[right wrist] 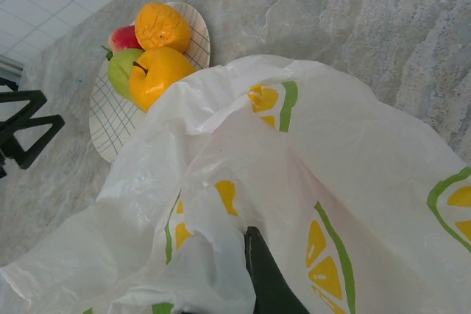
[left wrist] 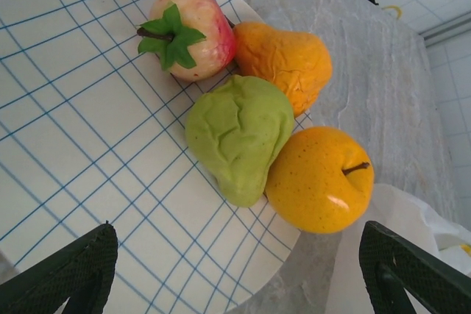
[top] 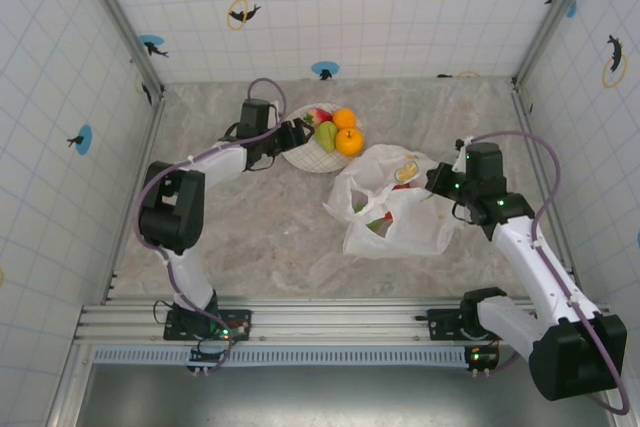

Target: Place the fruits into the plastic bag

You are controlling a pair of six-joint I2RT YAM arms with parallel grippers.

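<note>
Four fruits lie together on the white grid plate (top: 300,155): a red apple (left wrist: 190,32), a wrinkled orange (left wrist: 283,60), a green pear (left wrist: 237,134) and a yellow apple (left wrist: 319,179). My left gripper (top: 298,131) hovers at the plate's left edge, open, its jaws (left wrist: 239,277) wide apart and nothing between them; the pear and yellow apple are just ahead. The plastic bag (top: 390,209) lies crumpled right of the plate, with citrus prints. My right gripper (top: 438,185) is shut on a fold of the bag (right wrist: 294,152) at its right side; one dark finger (right wrist: 268,277) shows against the film.
Red and green shapes (top: 378,223) show faintly through the bag. The plate's rim (right wrist: 110,119) nearly touches the bag's edge. Tiled walls enclose the marble table (top: 250,227) on three sides. Bare tabletop lies in front of the plate and bag.
</note>
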